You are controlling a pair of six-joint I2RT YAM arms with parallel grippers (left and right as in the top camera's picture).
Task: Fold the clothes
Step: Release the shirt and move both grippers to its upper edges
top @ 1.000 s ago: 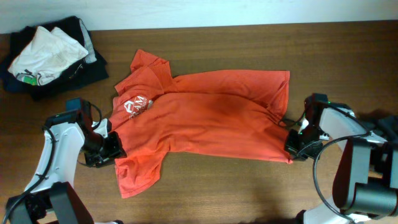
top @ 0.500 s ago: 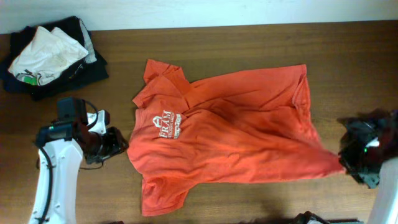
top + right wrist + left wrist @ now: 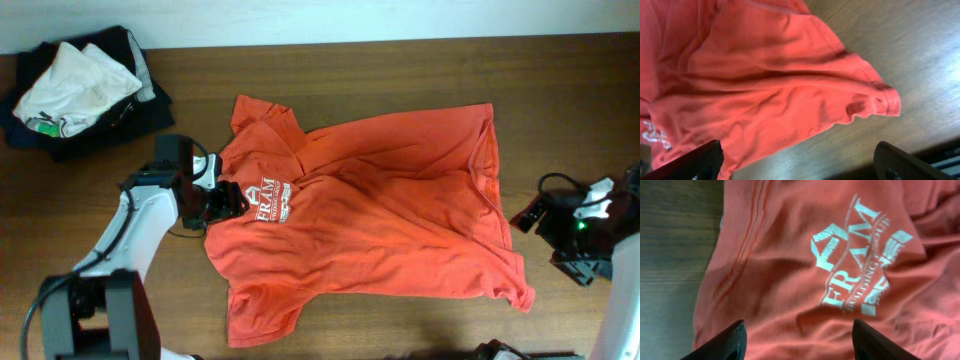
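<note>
The clothes here are chiefly an orange-red T-shirt (image 3: 380,215) lying spread on the wooden table (image 3: 400,70), collar to the left and hem to the right. Its white printed logo (image 3: 860,260) fills the left wrist view. My left gripper (image 3: 228,198) hovers over the shirt's chest beside the logo, fingers (image 3: 722,342) wide apart, with only flat cloth beneath them. My right gripper (image 3: 530,215) stands open just off the hem. In the right wrist view its fingers (image 3: 695,162) frame bare wood, and the shirt's hem corner (image 3: 885,102) lies free ahead.
A heap of other garments sits at the table's back left corner, with white cloth (image 3: 70,80) on top of dark charcoal cloth (image 3: 135,115). A short sleeve (image 3: 260,315) of the shirt points toward the front edge. The wall (image 3: 320,18) runs along the back.
The shirt slid to the right and flattened out. My right gripper opened, let go of the hem and drew back. My left arm moved right onto the chest, its jaws widening.
</note>
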